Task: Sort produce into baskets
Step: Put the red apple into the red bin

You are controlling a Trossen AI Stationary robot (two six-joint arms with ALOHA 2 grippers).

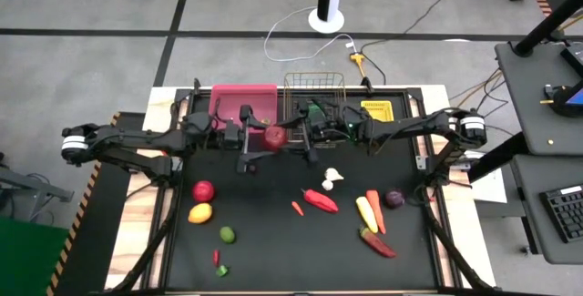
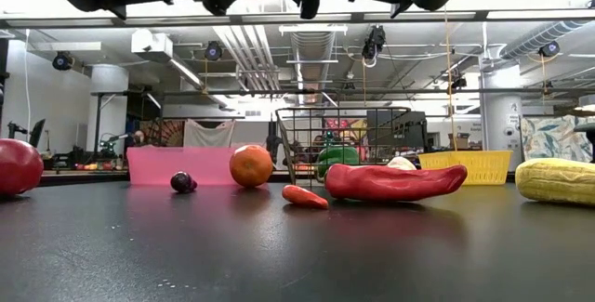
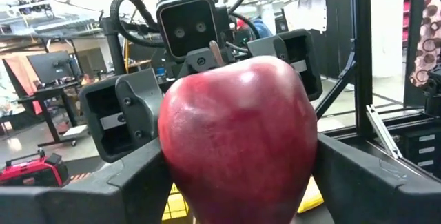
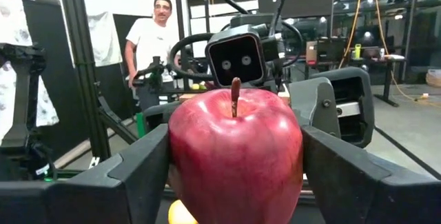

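A red apple hangs high over the table's far middle, between both grippers. My right gripper comes from the right and is shut on it. My left gripper comes from the left, and its fingers lie close on either side of the apple. More produce lies on the dark table: a second red apple, a lemon, a lime, a red pepper, garlic, corn, a carrot and an onion. My right gripper pinches the apple's two sides between its two fingers. The fingers come level from the table's right. The apple sits upright, stem up, lifted well clear of the table. My left gripper: its fingers lie close against the apple's sides; I cannot tell whether they touch.
Along the far edge stand the pink bin, the wire basket with something green inside, and the yellow bin. An orange sits before the pink bin. A person stands beyond the table.
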